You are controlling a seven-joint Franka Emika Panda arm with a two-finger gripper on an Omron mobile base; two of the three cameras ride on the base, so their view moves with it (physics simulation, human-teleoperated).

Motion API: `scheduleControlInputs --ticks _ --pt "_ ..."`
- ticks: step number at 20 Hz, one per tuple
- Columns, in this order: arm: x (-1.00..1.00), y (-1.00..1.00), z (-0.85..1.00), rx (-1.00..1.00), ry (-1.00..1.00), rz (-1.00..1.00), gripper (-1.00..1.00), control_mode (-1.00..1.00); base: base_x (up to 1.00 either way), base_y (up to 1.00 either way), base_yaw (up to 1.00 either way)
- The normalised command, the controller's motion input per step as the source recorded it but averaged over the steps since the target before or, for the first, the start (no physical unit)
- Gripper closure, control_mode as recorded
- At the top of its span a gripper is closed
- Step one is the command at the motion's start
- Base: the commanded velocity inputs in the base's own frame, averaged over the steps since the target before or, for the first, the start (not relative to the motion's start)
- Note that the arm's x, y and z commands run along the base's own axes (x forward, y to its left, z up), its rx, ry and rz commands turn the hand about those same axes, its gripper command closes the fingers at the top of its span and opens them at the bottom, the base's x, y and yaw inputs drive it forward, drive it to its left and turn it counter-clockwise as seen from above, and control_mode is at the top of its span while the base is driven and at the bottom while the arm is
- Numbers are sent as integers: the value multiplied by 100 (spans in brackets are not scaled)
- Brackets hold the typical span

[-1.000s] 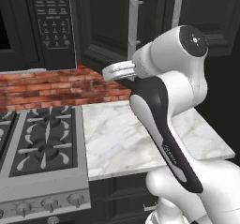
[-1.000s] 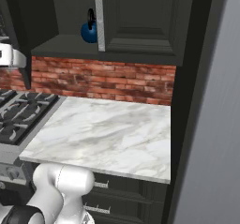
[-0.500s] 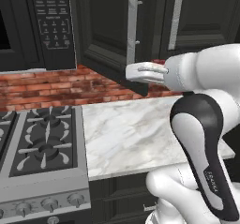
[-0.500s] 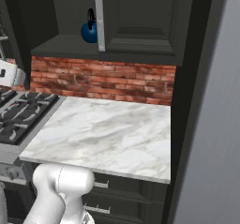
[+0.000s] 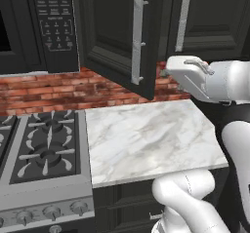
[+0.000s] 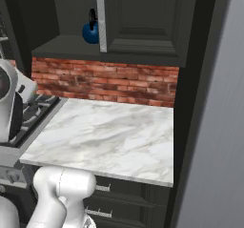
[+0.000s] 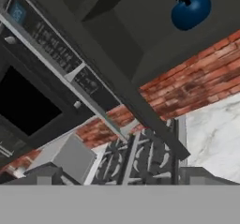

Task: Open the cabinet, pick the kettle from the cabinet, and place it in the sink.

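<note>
The tool [image 7: 122,176] seems spread wide, gripping nothing, with the kettle [image 7: 191,10] well apart

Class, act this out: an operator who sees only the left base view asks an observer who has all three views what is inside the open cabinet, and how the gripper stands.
Operator: The swung-out door hides the inside from me. Is the kettle there?
Observer: Yes. The right base view shows the kettle upright in the cabinet, just behind the door's edge.
Operator: I cannot make out the fingers. Open or shut?
Observer: Open. In the hand view the gripper has its fingertips wide apart, nothing between them, and the kettle lies well beyond them.
</note>
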Motion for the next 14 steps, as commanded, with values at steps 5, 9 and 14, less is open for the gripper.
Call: scheduleControlInputs --ticks 5,9,14 --pt "7 -46 18 3 32 -4 -100 -100 0 0 0" --pt "19 -34 12 2 29 -4 -100 -100 0 0 0" --pt "25 -12 -1 15 5 0 -100 -100 0 0 0"
